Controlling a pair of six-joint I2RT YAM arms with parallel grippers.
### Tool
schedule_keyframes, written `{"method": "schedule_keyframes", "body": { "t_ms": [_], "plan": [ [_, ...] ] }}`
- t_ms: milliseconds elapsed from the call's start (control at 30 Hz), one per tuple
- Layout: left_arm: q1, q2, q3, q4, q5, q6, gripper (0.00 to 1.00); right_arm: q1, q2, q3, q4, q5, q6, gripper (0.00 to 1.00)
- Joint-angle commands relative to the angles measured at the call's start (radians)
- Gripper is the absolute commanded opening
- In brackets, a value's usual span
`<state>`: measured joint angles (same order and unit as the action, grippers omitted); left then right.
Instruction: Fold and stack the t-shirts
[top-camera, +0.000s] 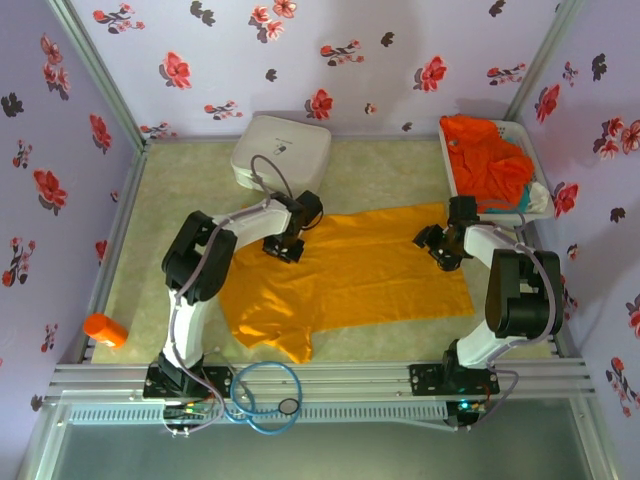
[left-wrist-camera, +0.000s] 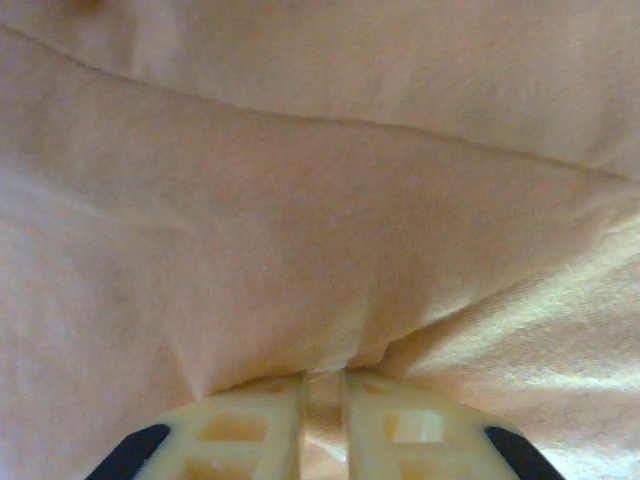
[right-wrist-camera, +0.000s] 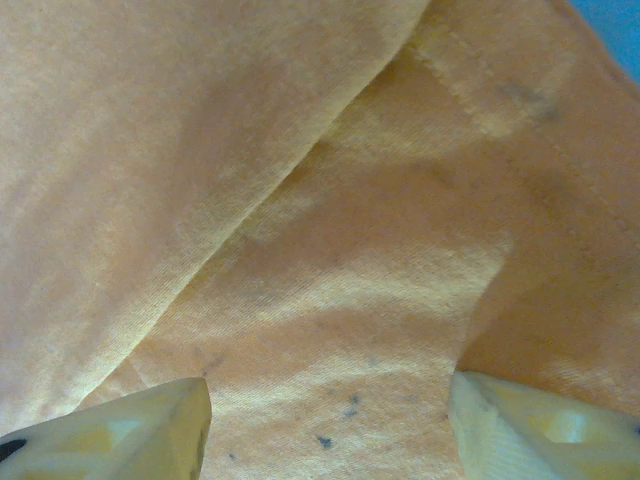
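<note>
The golden yellow-orange t-shirt (top-camera: 350, 275) lies spread flat across the middle of the table, one sleeve pointing to the near edge. My left gripper (top-camera: 285, 245) is at its far left edge. In the left wrist view this gripper (left-wrist-camera: 323, 378) is slightly open over the yellow cloth (left-wrist-camera: 300, 200). At the shirt's far right corner my right gripper (top-camera: 437, 246) stands open. In the right wrist view its fingers (right-wrist-camera: 160, 425) sit wide apart over the cloth (right-wrist-camera: 350, 250), gripping nothing. The red-orange t-shirt (top-camera: 488, 160) lies crumpled in a white basket (top-camera: 447, 150).
A white rounded hard case (top-camera: 282, 150) sits at the back, just behind the left gripper. A small orange cylinder (top-camera: 105, 330) lies at the near left. A blue cable loop (top-camera: 265, 395) rests on the front rail. Flowered walls enclose the table.
</note>
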<state>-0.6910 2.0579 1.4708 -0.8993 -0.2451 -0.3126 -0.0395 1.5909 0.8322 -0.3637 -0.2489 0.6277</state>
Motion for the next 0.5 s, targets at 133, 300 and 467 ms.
{"method": "schedule_keyframes", "body": {
  "t_ms": [133,300,467],
  "plan": [
    [0.012,-0.045,-0.041,-0.024,-0.069,-0.016,0.26,-0.004,0.019,-0.009,0.006,-0.019,-0.011,0.64],
    [0.013,-0.060,-0.018,-0.043,-0.070,-0.015,0.25,-0.004,0.015,-0.004,-0.004,-0.018,-0.018,0.64],
    [0.027,-0.198,-0.092,-0.034,-0.008,-0.045,0.25,-0.005,0.013,-0.005,-0.007,-0.015,-0.022,0.64]
  ]
}}
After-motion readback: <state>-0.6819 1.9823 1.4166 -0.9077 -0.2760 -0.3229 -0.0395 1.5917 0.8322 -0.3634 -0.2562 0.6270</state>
